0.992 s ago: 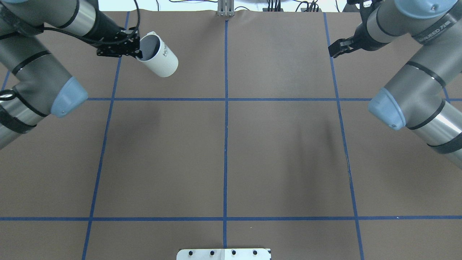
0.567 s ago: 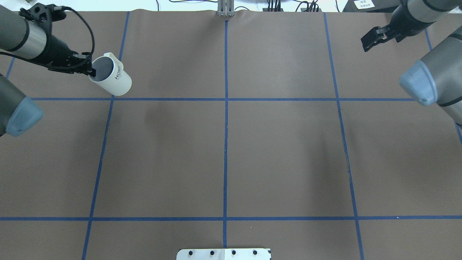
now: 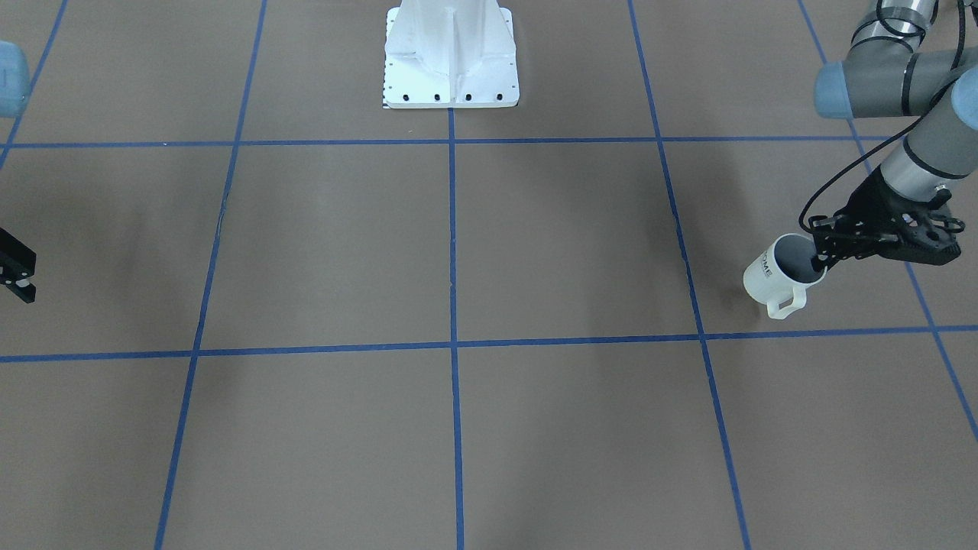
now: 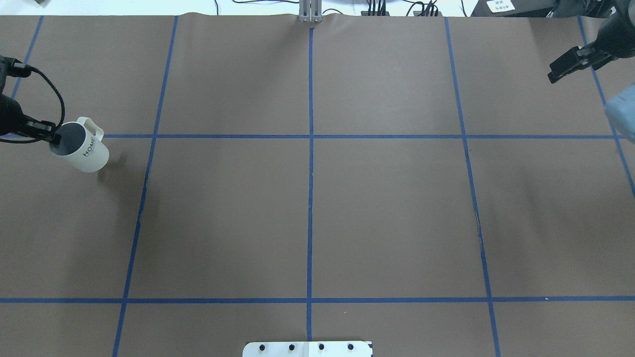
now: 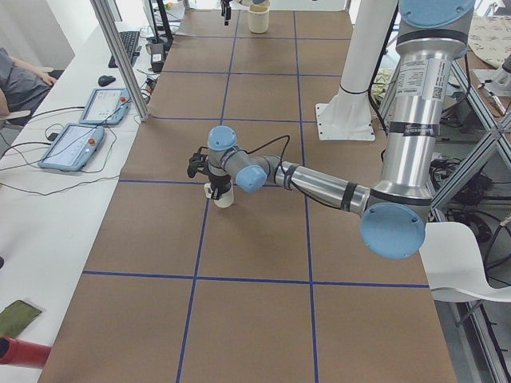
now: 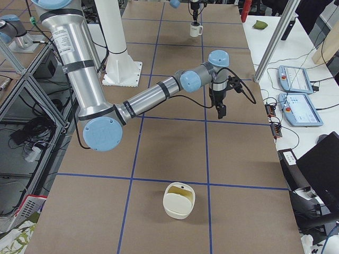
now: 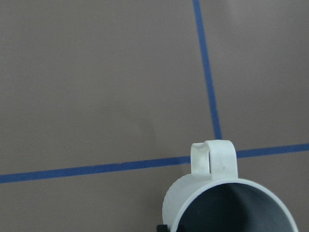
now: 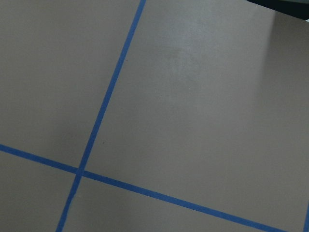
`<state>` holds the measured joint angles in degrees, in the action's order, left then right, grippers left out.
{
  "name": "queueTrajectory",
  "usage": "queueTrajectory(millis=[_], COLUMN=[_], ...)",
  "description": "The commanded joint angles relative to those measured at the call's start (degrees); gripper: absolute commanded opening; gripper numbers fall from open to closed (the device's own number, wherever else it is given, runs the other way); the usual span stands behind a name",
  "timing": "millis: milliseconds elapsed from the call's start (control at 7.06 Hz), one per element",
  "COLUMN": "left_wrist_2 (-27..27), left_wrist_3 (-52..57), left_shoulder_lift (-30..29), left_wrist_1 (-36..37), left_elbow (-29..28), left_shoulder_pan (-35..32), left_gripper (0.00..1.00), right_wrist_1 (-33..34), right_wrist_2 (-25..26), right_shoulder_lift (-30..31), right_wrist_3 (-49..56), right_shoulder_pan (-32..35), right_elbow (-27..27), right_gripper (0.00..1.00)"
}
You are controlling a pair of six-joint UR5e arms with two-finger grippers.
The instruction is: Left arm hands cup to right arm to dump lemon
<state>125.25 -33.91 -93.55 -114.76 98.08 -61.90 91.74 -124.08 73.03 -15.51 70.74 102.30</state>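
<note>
My left gripper (image 4: 51,138) is shut on the rim of the white cup (image 4: 85,151) marked "HOME". It holds the cup tilted at the table's far left, handle away from me. The cup also shows in the front view (image 3: 778,276), with the left gripper (image 3: 824,260) at its rim. The left wrist view shows its handle and grey inside (image 7: 227,205). No lemon shows in the part of the inside I see. My right gripper (image 4: 563,67) is at the far right edge, open and empty, with a wide gap between its fingers (image 3: 17,286).
The white base plate (image 3: 451,69) stands at my side of the table. A cream bowl (image 6: 179,200) with a yellowish inside sits on the table's right end, past my right gripper (image 6: 220,110). Tablets (image 6: 296,90) lie on a side bench.
My left gripper has carried the cup from the far centre-left out to the left edge and nearer to me. My right gripper has swung out to the right edge.
</note>
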Motion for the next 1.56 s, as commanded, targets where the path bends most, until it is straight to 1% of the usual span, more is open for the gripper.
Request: queueTrajectory(millis=[0, 283, 425, 567, 709, 992, 1134, 1276, 1417], left_wrist_2=[0.08, 0.08, 0.08, -0.01, -0.01, -0.01, 0.43, 0.78, 0.78], left_wrist_3=[1.92, 2.01, 2.01, 1.92, 1.92, 2.09, 4.88, 13.17, 21.44], left_shoulder_lift=[1.96, 1.97, 1.97, 1.97, 1.97, 1.88, 1.62, 1.53, 1.53], left_wrist_1=[-0.46, -0.55, -0.55, -0.55, -0.55, -1.6, -0.39, 4.23, 9.5], left_elbow=[-0.17, -0.7, -0.7, -0.87, -0.79, 1.05, 1.23, 1.32, 1.84], left_shoulder_pan=[-0.24, -0.24, -0.15, -0.15, -0.15, -0.85, -4.33, -8.11, -11.89], left_gripper=[0.0, 0.0, 0.17, 0.44, 0.56, 1.0, 1.0, 1.0, 1.0], right_wrist_1=[0.01, -0.07, 0.01, -0.07, -0.07, -0.07, 0.45, 1.5, 4.12], right_wrist_2=[-0.11, 0.07, 0.07, 0.33, 0.33, 0.16, -0.1, -0.45, -4.37], right_shoulder_lift=[0.71, 1.15, 1.24, 1.76, 2.64, 2.47, 2.12, 2.12, 1.86], right_wrist_3=[1.09, 1.0, 0.92, 0.39, 1.0, 1.18, 1.27, 4.66, 9.92], right_shoulder_pan=[1.07, 1.07, 1.07, 1.07, 1.07, 1.77, 3.6, 5.45, 9.03], right_elbow=[-0.17, -0.17, -0.17, -0.17, -0.17, -0.17, -0.17, -0.78, -1.92], right_gripper=[1.0, 1.0, 1.0, 1.0, 1.0, 1.0, 1.0, 1.0, 1.0])
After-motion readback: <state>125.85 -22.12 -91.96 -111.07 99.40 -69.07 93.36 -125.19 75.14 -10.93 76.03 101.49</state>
